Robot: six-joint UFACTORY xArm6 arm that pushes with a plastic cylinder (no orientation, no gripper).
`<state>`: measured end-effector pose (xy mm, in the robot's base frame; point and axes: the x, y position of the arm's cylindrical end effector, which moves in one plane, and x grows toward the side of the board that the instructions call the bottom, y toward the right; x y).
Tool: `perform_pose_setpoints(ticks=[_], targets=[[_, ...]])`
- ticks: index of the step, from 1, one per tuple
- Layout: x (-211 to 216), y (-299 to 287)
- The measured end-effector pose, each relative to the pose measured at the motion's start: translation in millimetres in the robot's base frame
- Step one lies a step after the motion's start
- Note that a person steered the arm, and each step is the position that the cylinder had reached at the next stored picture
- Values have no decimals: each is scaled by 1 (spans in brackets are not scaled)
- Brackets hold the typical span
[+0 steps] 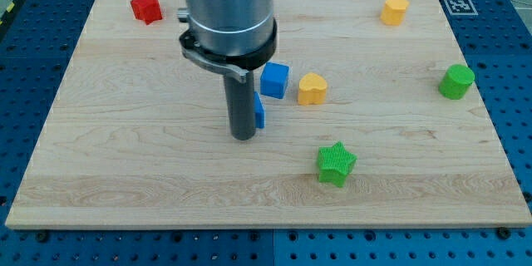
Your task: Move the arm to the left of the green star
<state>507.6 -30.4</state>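
Note:
The green star (336, 164) lies on the wooden board (125, 158) toward the view's bottom, right of centre. My tip (243, 137) rests on the board to the view's left of the star and slightly higher, about a hundred pixels away. A small blue block (260, 113) is mostly hidden behind the rod, touching its right side. The arm's grey body covers the board above the rod.
A blue cube (275, 80) and a yellow heart-like block (312, 89) sit just right of the rod. A red star (146, 7) is at the top left, a yellow hexagon (395, 9) at the top right, a green cylinder-like block (456, 81) at the right edge.

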Motion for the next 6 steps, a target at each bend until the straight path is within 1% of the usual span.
perform_pose_setpoints(ticks=[2, 3, 5, 6], targets=[[-4, -12], [-18, 4], [-29, 42], [12, 42]])
